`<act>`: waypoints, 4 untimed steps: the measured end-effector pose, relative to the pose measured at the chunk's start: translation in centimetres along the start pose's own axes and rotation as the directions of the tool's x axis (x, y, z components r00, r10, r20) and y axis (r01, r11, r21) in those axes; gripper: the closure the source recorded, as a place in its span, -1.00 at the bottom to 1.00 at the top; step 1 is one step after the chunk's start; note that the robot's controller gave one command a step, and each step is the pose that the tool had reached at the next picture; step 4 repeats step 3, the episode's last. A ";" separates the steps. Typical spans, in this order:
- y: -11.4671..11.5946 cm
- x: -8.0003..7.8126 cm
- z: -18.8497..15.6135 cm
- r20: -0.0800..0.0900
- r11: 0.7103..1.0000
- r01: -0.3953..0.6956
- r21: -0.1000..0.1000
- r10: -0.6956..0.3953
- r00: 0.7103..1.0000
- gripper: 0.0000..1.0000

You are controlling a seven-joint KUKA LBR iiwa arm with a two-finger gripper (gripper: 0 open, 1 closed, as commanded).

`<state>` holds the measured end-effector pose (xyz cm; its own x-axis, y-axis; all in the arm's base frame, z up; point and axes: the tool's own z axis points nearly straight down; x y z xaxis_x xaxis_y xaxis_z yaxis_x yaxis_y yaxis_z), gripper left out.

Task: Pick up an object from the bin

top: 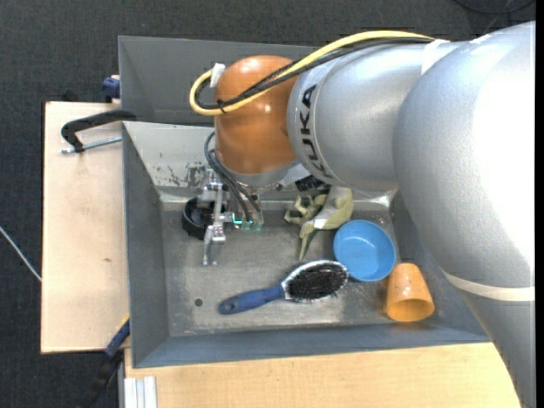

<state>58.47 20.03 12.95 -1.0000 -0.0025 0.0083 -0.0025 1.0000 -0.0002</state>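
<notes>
I am hovering my gripper (214, 228) beside a small black thing (192, 218), perhaps a cap, at the bin's (144, 262) left. Whether it is gripping anything, I cannot tell.

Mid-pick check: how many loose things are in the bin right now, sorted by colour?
Blue: 2 (bowl, blue-handled hairbrush)
Orange: 1 (cup)
Black: 1 (round thing near the left wall)
Olive-tan: 1 (floppy thing beside the bowl)
Total: 5 visible; the arm may hide more.
</notes>
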 end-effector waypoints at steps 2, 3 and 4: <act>-3.1 -2.1 4.6 0.026 0.998 0.063 -0.005 -0.063 0.998 1.00; -3.2 -1.7 -7.2 0.023 0.998 0.059 -0.004 -0.059 0.998 1.00; -3.2 -1.7 -7.2 0.023 0.998 0.059 -0.004 -0.059 0.998 1.00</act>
